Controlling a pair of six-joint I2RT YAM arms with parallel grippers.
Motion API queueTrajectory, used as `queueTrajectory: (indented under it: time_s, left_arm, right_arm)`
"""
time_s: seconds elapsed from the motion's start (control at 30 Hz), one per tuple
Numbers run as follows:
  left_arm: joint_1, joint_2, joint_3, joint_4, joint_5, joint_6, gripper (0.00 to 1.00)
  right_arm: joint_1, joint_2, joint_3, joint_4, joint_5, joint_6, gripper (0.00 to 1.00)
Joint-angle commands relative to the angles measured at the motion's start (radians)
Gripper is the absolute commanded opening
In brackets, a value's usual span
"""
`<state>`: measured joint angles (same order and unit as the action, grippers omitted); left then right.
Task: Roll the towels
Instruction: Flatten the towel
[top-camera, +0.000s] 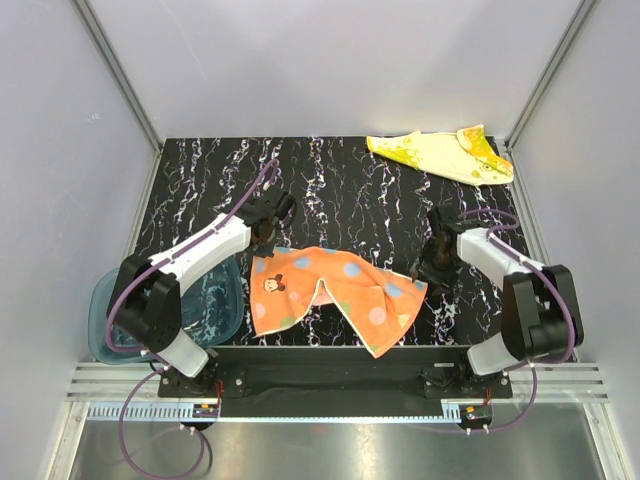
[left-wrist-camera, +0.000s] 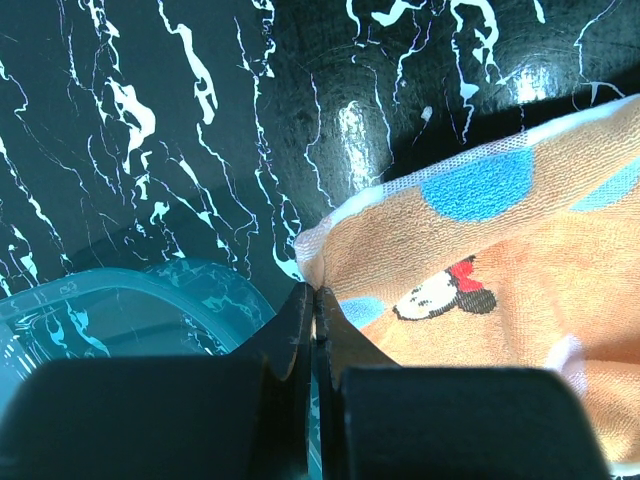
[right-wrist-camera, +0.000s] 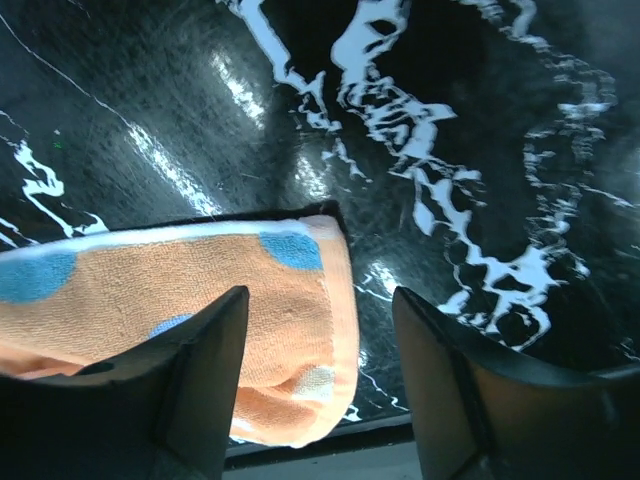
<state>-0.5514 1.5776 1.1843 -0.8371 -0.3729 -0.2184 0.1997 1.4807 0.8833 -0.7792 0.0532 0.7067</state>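
L fingers (left-wrist-camera: 285, 345) prob. pinch orange towel (top-camera: 350, 280), spread left-right.

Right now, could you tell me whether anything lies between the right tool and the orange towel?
Nothing visible does. The right tool is open directly over the right-hand corner of the orange towel, with only the table beside it. The yellow towel lies far off.

Near centre of black marbled table (top-camera: 360, 190): orange-pink dotted terry towel (top-camera: 335, 290), between both arms. Its far-left corner pinched in left gripper (left-wrist-camera: 313, 290); its right corner under right gripper (right-wrist-camera: 320, 300), one finger each side. Far-right corner: yellow-and-cream thin towel (top-camera: 440, 152). Near left, beside first towel, under left arm: translucent teal plastic tray (top-camera: 220, 300).
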Motion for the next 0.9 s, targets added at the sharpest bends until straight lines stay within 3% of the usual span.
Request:
queueTrajectory:
  time_s: [0.0, 0.3, 0.67, 0.77, 0.87]
  left_arm:
    - [0.004, -0.03, 0.001, 0.009, -0.004, -0.01, 0.0]
    - [0.004, -0.028, 0.003, 0.009, -0.009, -0.009, 0.0]
    - [0.002, -0.025, 0.0, 0.009, -0.009, -0.009, 0.0]
    - [0.002, -0.042, 0.001, 0.019, -0.003, -0.01, 0.0]
    - [-0.001, -0.088, -0.005, 0.042, 0.034, -0.01, 0.0]
  right_arm:
    - [0.0, 0.044, -0.01, 0.099, -0.082, -0.041, 0.63]
    - [0.0, 0.131, -0.026, 0.144, -0.058, -0.055, 0.53]
    - [0.0, 0.171, -0.017, 0.158, -0.037, -0.069, 0.08]
    - [0.001, 0.136, 0.034, 0.103, -0.013, -0.079, 0.01]
    - [0.001, 0.061, 0.107, 0.02, 0.034, -0.092, 0.0]
